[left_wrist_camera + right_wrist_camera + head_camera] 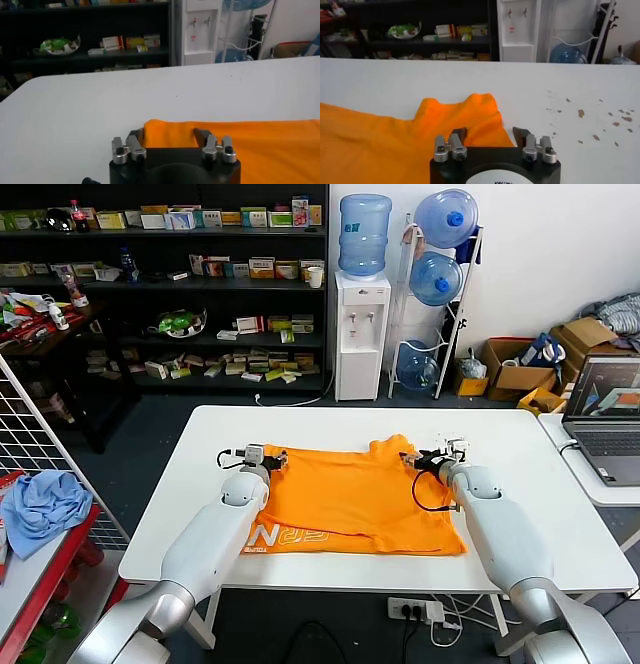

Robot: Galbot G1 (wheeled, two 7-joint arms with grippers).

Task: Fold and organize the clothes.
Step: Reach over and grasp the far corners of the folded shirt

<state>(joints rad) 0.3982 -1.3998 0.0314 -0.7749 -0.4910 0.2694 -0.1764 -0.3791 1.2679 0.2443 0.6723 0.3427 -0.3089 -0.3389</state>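
Head view: T-shirt flat mid-desk, long axis side to side. Left gripper, right gripper at its far corners, fingers spread astride hem, equally near.

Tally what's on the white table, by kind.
Bright orange cotton T-shirt with white lettering: 1
Left end effector, open at the shirt's far left corner: 1
Right end effector, open at the far right corner: 1
Total: 3
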